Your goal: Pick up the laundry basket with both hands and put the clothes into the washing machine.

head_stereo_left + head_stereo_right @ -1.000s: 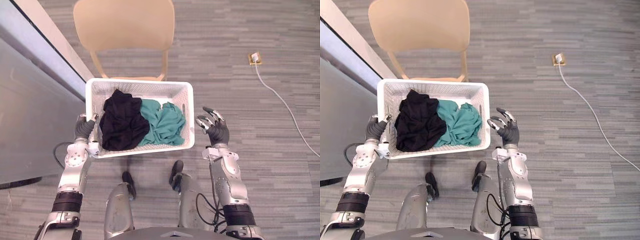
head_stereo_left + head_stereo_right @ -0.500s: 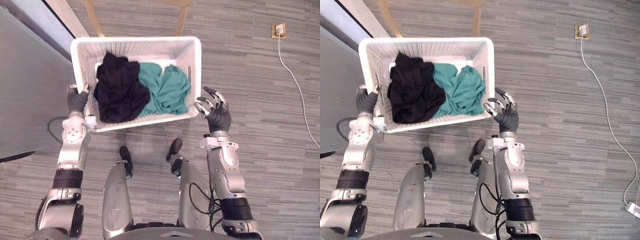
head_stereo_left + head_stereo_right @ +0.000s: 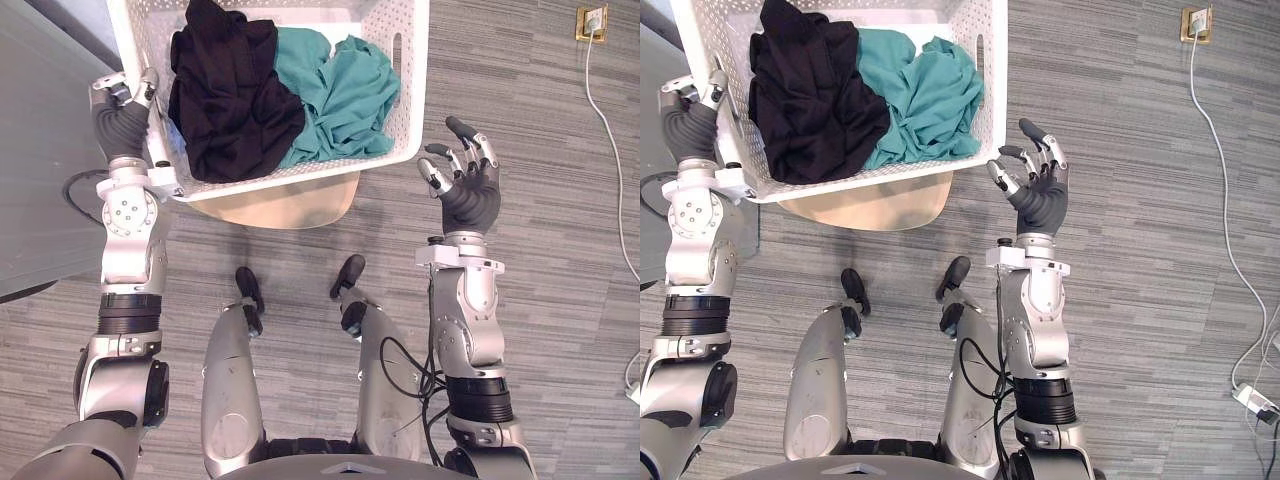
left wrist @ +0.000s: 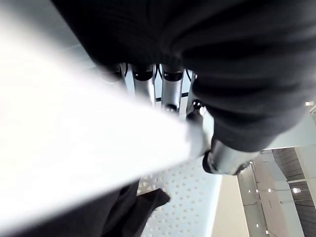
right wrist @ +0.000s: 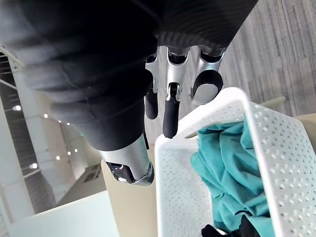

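The white laundry basket (image 3: 300, 180) holds a black garment (image 3: 230, 90) and a teal garment (image 3: 345, 95). It sits over a tan chair seat (image 3: 285, 205). My left hand (image 3: 120, 128) is at the basket's left rim (image 4: 74, 148). Its fingers are bent along the outside, and its thumb (image 4: 219, 155) is on the inner side. My right hand (image 3: 470, 195) hovers just off the basket's right wall (image 5: 276, 138), apart from it. Its fingers are spread, loosely bent and empty. The teal garment (image 5: 227, 168) shows past them.
A grey flat surface (image 3: 40, 200) runs along my left, close to the basket. A floor socket (image 3: 592, 20) with a white cable (image 3: 612, 200) lies on the striped grey carpet to the right.
The view has shifted. The basket has moved away from me, from in front of the chair to over its seat. My left hand's fingers are still bent. My right hand stays off the basket.
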Controlling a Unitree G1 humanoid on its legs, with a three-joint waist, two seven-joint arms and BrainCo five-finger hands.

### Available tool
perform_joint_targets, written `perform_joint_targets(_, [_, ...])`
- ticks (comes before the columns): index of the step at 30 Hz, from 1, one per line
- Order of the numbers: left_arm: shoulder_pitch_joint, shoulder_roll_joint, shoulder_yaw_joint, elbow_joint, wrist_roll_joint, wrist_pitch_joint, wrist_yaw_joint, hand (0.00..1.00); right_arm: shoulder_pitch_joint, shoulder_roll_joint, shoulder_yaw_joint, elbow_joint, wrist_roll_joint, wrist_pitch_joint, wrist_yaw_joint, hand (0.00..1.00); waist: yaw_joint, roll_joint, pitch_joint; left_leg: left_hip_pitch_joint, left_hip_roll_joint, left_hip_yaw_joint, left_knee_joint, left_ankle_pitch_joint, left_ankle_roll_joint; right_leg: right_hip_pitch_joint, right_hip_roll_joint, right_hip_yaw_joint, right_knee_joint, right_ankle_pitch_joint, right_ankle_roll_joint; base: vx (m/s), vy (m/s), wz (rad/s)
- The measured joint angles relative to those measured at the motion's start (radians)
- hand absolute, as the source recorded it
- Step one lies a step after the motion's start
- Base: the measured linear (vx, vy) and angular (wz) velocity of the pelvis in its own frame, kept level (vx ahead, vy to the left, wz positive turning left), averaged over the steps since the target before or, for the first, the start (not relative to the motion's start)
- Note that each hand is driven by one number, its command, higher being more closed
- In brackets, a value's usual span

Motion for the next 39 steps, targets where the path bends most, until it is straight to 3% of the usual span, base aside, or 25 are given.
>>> perform_joint_targets(1, [0.002, 0.005, 0.0, -0.001, -0.002, -0.003, -0.013, 0.0, 0.002, 0.0, 0.0, -0.001, 0.0, 0.0, 0.0, 0.0, 0.003, 0.0, 0.0, 0.0, 0.004, 0.001, 0.005, -0.002, 0.003, 0.001, 0.002, 0.0, 0.001, 0.0, 0.0, 0.0, 0.015, -0.06])
perform_joint_targets(7, [0.015, 0.119, -0.014, -0.039, -0.005, -0.016, -0.126, 0.0, 0.016, -0.001, 0.001, -0.002, 0.004, 0.006, 0.022, 0.0, 0.008, 0.001, 0.001, 0.001, 0.02, 0.001, 0.028, -0.014, 0.008, 0.01, 0.006, -0.002, 0.02, -0.007, -0.007, -0.05, 0.004, -0.01])
perform_joint_targets(12, [0.015, 0.148, -0.017, -0.039, 0.008, -0.015, -0.144, 0.0, 0.032, -0.003, 0.001, -0.002, 0.009, 0.021, 0.042, 0.0, 0.011, 0.001, 0.001, 0.004, 0.023, 0.001, 0.033, -0.012, 0.008, 0.018, 0.005, -0.008, 0.027, -0.007, -0.008, -0.02, 0.0, 0.03])
perform_joint_targets(21, [0.103, 0.13, 0.03, -0.046, 0.026, 0.003, -0.13, 0.0, 0.104, -0.004, 0.0, -0.002, 0.015, 0.026, 0.063, 0.0, 0.017, -0.001, -0.001, 0.095, 0.026, 0.006, 0.021, -0.013, 0.007, 0.109, 0.005, -0.017, 0.029, -0.024, -0.004, 0.0, 0.004, 0.01])
perform_joint_targets(25, [0.285, 0.006, 0.115, -0.116, 0.019, -0.012, -0.085, 0.0, 0.166, -0.001, -0.014, 0.031, 0.031, 0.032, 0.083, 0.0, 0.021, -0.009, -0.017, 0.189, 0.017, 0.02, -0.002, -0.019, -0.004, 0.166, -0.002, -0.003, 0.058, -0.066, 0.002, 0.04, -0.013, -0.05])
perform_joint_targets(27, [0.422, -0.098, 0.116, -0.101, -0.018, -0.028, -0.058, 0.0, 0.192, 0.006, -0.045, 0.155, 0.029, 0.05, 0.083, 0.0, 0.014, -0.013, -0.102, 0.235, -0.003, 0.019, -0.033, -0.019, -0.005, 0.195, -0.01, -0.003, 0.06, -0.082, 0.009, 0.1, 0.0, 0.05])
perform_joint_targets(30, [0.56, -0.175, 0.104, -0.057, -0.065, -0.038, -0.057, 0.0, 0.23, 0.018, -0.104, 0.274, 0.021, 0.07, 0.082, 0.0, -0.002, -0.014, -0.17, 0.322, -0.039, 0.003, -0.079, -0.023, -0.007, 0.263, -0.032, 0.002, 0.092, -0.117, 0.027, 0.11, 0.005, 0.17])
perform_joint_targets(32, [0.605, -0.194, 0.093, -0.01, -0.104, -0.04, -0.065, 0.0, 0.28, 0.029, -0.134, 0.311, -0.007, 0.073, 0.081, 0.0, -0.011, -0.007, -0.205, 0.36, -0.064, -0.03, -0.095, -0.025, -0.001, 0.301, -0.034, 0.061, 0.121, -0.113, 0.07, 0.06, -0.018, 0.43])
perform_joint_targets(33, [0.629, -0.205, 0.094, 0.014, -0.137, -0.042, -0.079, 0.0, 0.312, 0.039, -0.153, 0.332, -0.012, 0.079, 0.081, 0.0, -0.013, 0.001, -0.243, 0.375, -0.059, -0.05, -0.115, -0.016, 0.005, 0.323, -0.003, 0.16, 0.133, -0.127, 0.13, 0.07, -0.081, 0.81])
perform_joint_targets(34, [0.653, -0.206, 0.093, 0.021, -0.17, -0.051, -0.094, 0.0, 0.353, 0.075, -0.168, 0.336, -0.024, 0.087, 0.076, 0.0, -0.033, -0.014, -0.255, 0.407, -0.08, -0.088, -0.115, -0.009, 0.005, 0.354, -0.01, 0.267, 0.281, -0.22, 0.126, 0.1, -0.108, 0.98])
perform_joint_targets(35, [0.67, -0.205, 0.091, 0.021, -0.191, -0.059, -0.098, 0.0, 0.371, 0.092, -0.168, 0.342, -0.031, 0.088, 0.074, 0.0, -0.036, -0.031, -0.267, 0.42, -0.097, -0.108, -0.117, -0.007, 0.004, 0.381, -0.007, 0.308, 0.324, -0.251, 0.139, 0.09, -0.157, 1.08])
perform_joint_targets(37, [0.764, -0.229, 0.088, 0.022, -0.243, -0.071, -0.098, 0.0, 0.433, 0.125, -0.136, 0.346, -0.002, 0.089, 0.078, 0.0, -0.019, -0.059, -0.361, 0.42, -0.121, -0.139, -0.113, -0.003, -0.002, 0.474, 0.016, 0.359, 0.23, -0.35, 0.163, 0.04, -0.188, 0.54])
perform_joint_targets(38, [0.787, -0.242, 0.088, 0.022, -0.25, -0.071, -0.099, 0.0, 0.443, 0.128, -0.127, 0.342, 0.025, 0.088, 0.081, 0.0, -0.007, -0.051, -0.378, 0.416, -0.115, -0.145, -0.119, 0.002, -0.01, 0.496, 0.027, 0.353, 0.179, -0.363, 0.163, -0.03, -0.226, 0.22])
perform_joint_targets(39, [0.83, -0.277, 0.087, 0.038, -0.252, -0.07, -0.106, 0.0, 0.456, 0.123, -0.103, 0.334, 0.071, 0.086, 0.089, 0.0, 0.016, -0.012, -0.389, 0.412, -0.082, -0.166, -0.133, 0.021, -0.019, 0.547, 0.068, 0.325, 0.093, -0.365, 0.143, -0.05, -0.145, 0.13])
